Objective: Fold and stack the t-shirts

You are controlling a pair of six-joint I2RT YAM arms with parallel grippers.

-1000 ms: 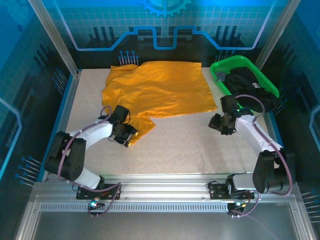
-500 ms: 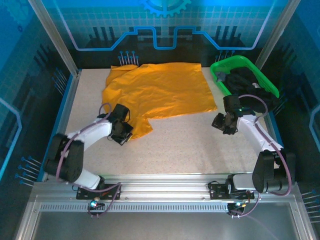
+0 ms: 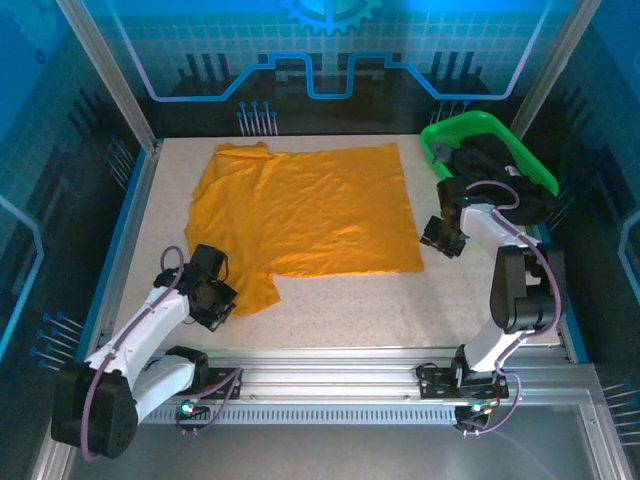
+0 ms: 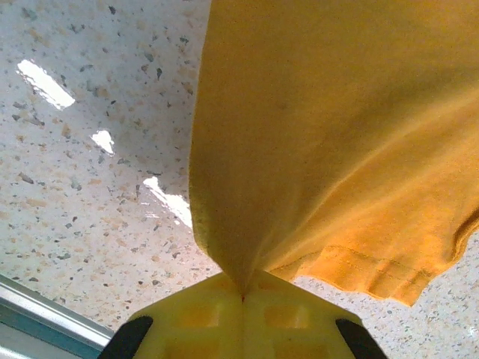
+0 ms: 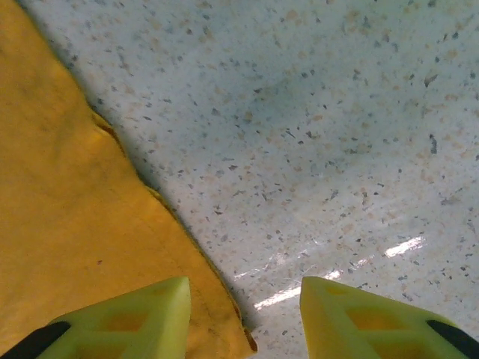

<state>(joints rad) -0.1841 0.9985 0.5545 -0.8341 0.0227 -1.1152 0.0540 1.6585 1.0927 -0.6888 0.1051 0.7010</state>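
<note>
Since the earlier frames my left gripper had drawn back toward the near left, and the t-shirt had gone from rumpled to nearly flat, its near hem pulled straight. My right gripper now sat just beside the shirt's right edge.

From the top view, the t-shirt lay spread across the far middle of the worktop, one sleeve trailing down to my left gripper. A green basket holding dark cloth stood at the far right corner, near my right arm.

At the left wrist, my jaws were pressed together on a gathered fold of the t-shirt. The cloth fanned out from the pinch, its stitched hem hanging at the right above the speckled worktop.

At the right wrist, my jaws stood spread — one fingertip over the edge of the t-shirt, the other over bare worktop. I could not tell whether they touched the surface.
</note>
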